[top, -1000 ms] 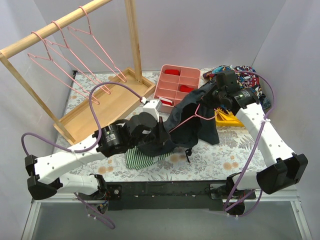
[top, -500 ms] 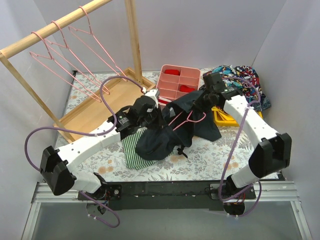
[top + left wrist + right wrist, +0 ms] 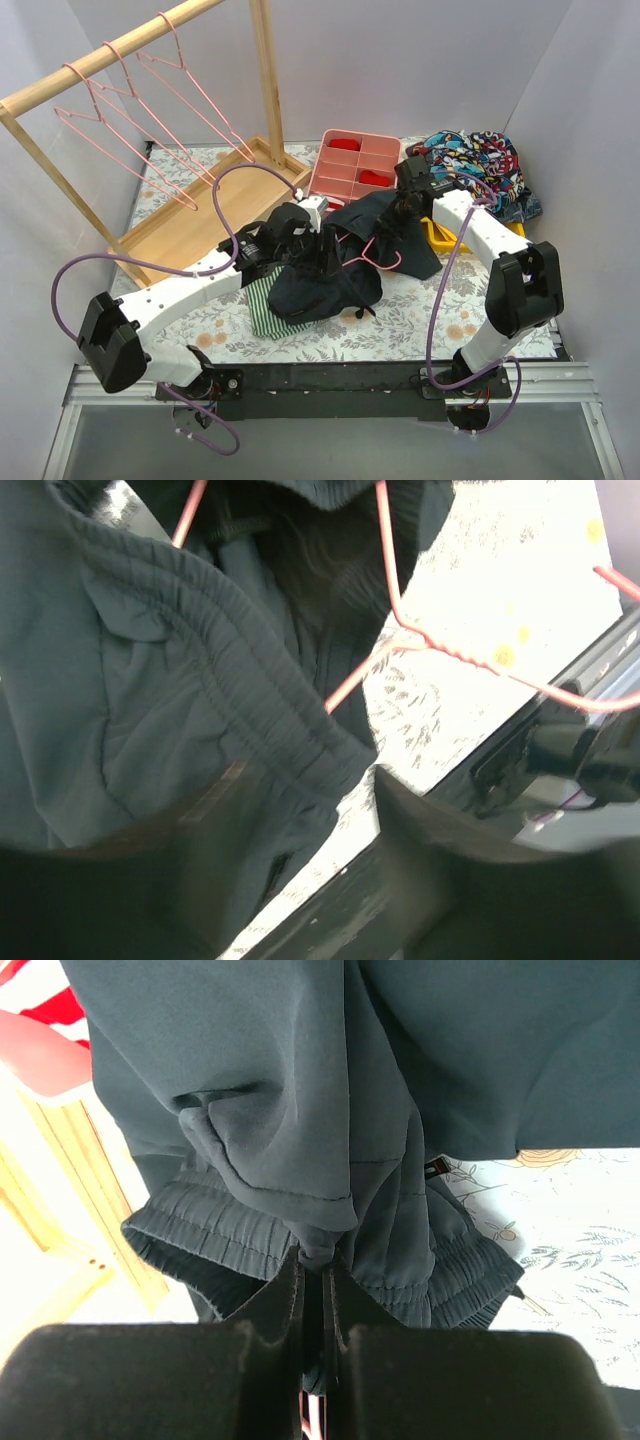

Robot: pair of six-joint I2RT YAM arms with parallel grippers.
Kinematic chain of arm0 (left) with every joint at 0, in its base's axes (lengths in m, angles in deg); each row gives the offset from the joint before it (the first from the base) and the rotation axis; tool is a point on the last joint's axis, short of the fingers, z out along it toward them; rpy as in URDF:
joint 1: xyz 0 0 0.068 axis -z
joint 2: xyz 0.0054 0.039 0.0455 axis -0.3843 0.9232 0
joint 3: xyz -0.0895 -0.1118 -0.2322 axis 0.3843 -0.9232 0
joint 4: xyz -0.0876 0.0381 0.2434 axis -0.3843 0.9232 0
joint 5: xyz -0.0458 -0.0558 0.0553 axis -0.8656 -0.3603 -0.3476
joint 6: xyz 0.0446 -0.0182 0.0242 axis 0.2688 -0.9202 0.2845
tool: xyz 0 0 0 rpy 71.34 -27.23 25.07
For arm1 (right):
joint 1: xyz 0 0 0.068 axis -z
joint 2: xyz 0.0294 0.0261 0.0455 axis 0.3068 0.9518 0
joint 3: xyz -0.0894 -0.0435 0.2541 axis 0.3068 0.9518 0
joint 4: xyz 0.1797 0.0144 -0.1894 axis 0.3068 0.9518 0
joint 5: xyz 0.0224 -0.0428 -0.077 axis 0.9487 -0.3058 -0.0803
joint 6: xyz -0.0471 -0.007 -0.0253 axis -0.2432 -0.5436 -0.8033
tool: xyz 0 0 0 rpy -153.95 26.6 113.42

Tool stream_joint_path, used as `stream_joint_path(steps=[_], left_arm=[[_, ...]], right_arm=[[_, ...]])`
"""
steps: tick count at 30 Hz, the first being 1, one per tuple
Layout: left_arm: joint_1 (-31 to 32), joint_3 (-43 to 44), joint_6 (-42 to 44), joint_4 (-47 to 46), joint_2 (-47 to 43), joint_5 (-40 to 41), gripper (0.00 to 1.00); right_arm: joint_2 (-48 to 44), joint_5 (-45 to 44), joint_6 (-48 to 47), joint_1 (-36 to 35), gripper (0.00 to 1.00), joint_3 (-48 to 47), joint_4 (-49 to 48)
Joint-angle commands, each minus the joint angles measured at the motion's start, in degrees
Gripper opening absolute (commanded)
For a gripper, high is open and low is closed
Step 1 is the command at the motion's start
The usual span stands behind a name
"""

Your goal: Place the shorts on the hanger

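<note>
At 6 o'clock the right gripper (image 3: 316,1265) pinches a fold of the dark shorts (image 3: 300,1080), jaws nearly closed. Floral table (image 3: 570,1220) at 3 o'clock, pink tray (image 3: 40,1060) at 10.

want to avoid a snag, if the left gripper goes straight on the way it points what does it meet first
Most likely the shorts: their ribbed waistband lies directly ahead of the left gripper, between its spread jaws. The hanger wire sits just past it. Depth is unclear.
</note>
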Motion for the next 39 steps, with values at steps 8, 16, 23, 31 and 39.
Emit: stream_joint_path(steps=[8,16,23,31,39], left_arm=[[10.1,0.3,8.3,12.6,-7.9,17.2,0.64],[20.9,-1.3,11.7,11.2,-1.6,40.1,0.69],[24.7,-1.1,23.1,6.6,5.5,49.5,0.73],[24.9,-6.8,35.4,-8.4,7.6,52.3,0.73],[23.4,-12.2,43.0,-27.5,8.6,51.5,0.29]], right_arm=[[1.8,2.6,0.4,-0.2,0.01,2.1,-1.8],[1.4,2.2,0.2,-0.2,0.01,1.8,-0.3],[0.8,2.2,-0.5,-0.2,0.01,1.5,1.2],[0.0,2.6,-0.6,-0.2,0.01,1.7,1.9],[-2.3,3.5,-1.9,-0.3,0.01,2.2,2.5]])
